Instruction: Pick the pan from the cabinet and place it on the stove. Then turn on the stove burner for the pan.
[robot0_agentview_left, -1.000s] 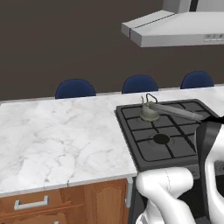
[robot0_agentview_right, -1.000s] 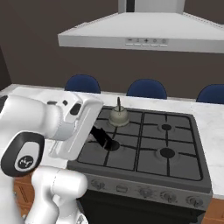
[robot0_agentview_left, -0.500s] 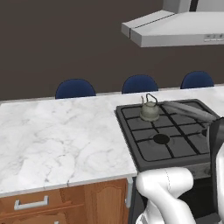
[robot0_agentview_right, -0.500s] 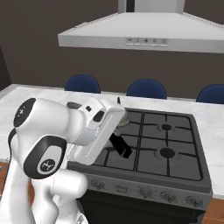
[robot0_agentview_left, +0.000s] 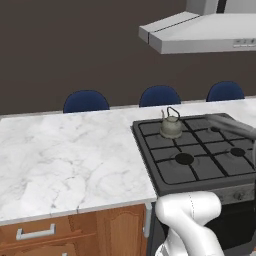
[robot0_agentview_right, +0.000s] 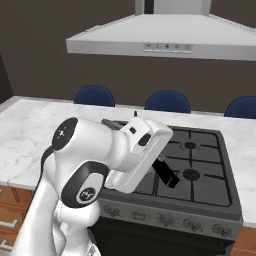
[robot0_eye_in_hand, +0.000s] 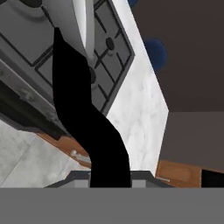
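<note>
Left base view: the pan hangs above the stove, to the right of the kettle; I judge it should come down level onto a free burner, clear of the kettle.

Right base view: the pan's black handle juts out past the arm over the grates.

Hand view: the jaws are closed on that handle. Marble desk flanks the stove.

My pincer grips the pan by its matt black handle; its body looks like shiny silver steel. The surface is glossy white marble, the stove matt black, the low cabinets reddish wood.
</note>
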